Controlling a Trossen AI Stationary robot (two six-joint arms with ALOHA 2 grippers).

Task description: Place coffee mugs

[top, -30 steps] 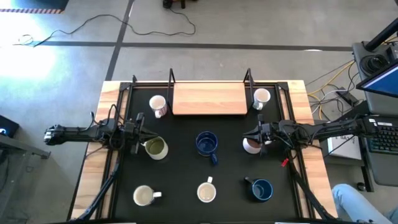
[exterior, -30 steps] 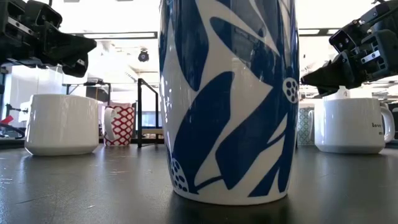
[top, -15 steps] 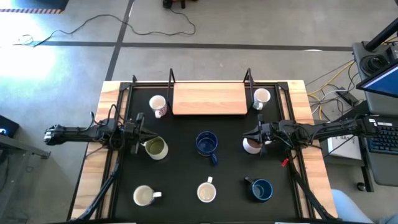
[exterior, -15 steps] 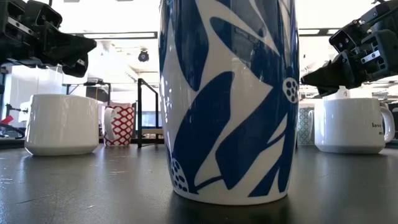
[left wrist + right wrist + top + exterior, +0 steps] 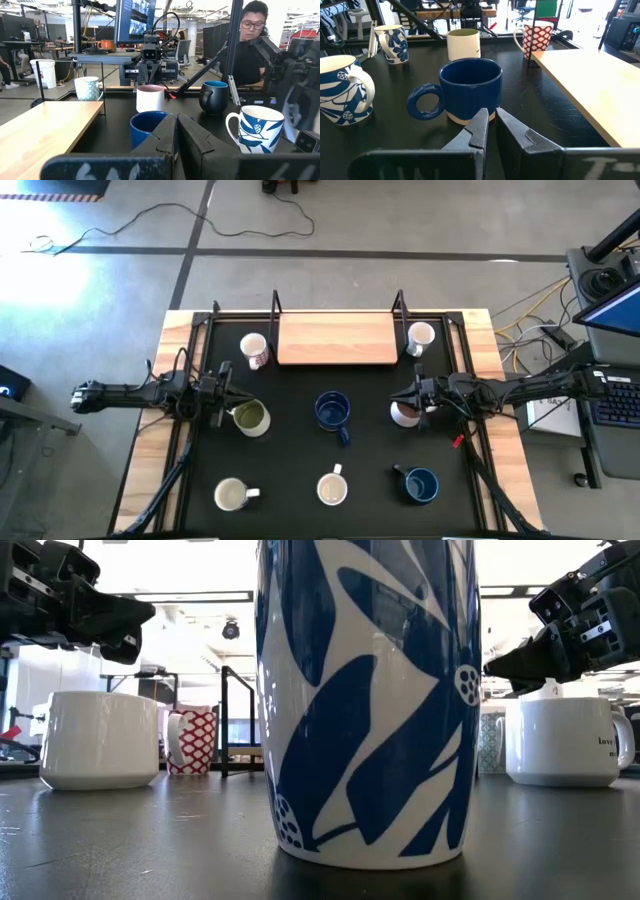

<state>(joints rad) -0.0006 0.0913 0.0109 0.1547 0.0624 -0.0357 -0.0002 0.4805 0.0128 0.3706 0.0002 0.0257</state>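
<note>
Several mugs stand upright on their bases on the black mat. A dark blue mug (image 5: pixel 332 410) sits in the middle, between the two grippers. My left gripper (image 5: pixel 228 390) is shut and hovers over the rim of an olive-lined cream mug (image 5: pixel 250 418). My right gripper (image 5: pixel 402 395) is shut and hovers over a pinkish mug (image 5: pixel 405 414). A red-print mug (image 5: pixel 254 350) and a white mug (image 5: pixel 421 337) flank the board. Two white mugs (image 5: pixel 232 495) (image 5: pixel 332 488) and another dark blue mug (image 5: pixel 420 485) stand near the front. The low view is filled by a blue-and-white patterned mug (image 5: pixel 365 700).
A wooden board (image 5: pixel 337 339) on a black rack lies at the far middle of the mat. Black frame rails run along both sides of the table. A person (image 5: pixel 250 40) sits beyond the right edge. Open mat lies between the middle mug and the front row.
</note>
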